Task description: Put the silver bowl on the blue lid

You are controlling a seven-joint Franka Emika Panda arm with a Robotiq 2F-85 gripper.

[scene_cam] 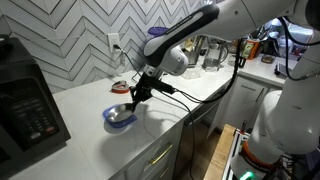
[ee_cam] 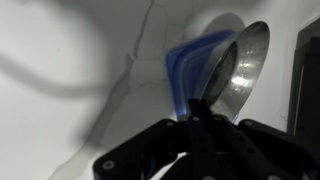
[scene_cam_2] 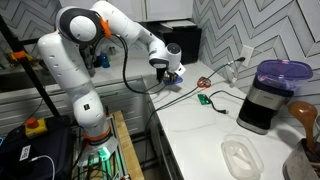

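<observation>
The silver bowl [scene_cam: 121, 118] is over the blue lid [scene_cam: 108, 113] on the white counter, and the lid's blue edge shows round the bowl's left side. In the wrist view the bowl [ee_cam: 240, 72] looks tilted, with the blue lid [ee_cam: 188, 70] behind and beside it. My gripper [scene_cam: 134, 97] reaches down onto the bowl's right rim. Its fingers [ee_cam: 200, 118] are together on that rim. In an exterior view my gripper [scene_cam_2: 172, 76] hides the bowl and part of the lid.
A black appliance [scene_cam: 25, 100] stands at the counter's left end. A dark appliance with a purple lid [scene_cam_2: 272, 92], a white plastic container [scene_cam_2: 240, 156] and small items by the wall socket [scene_cam_2: 205, 97] sit further along the counter. The counter's front edge [scene_cam: 150, 140] runs close by.
</observation>
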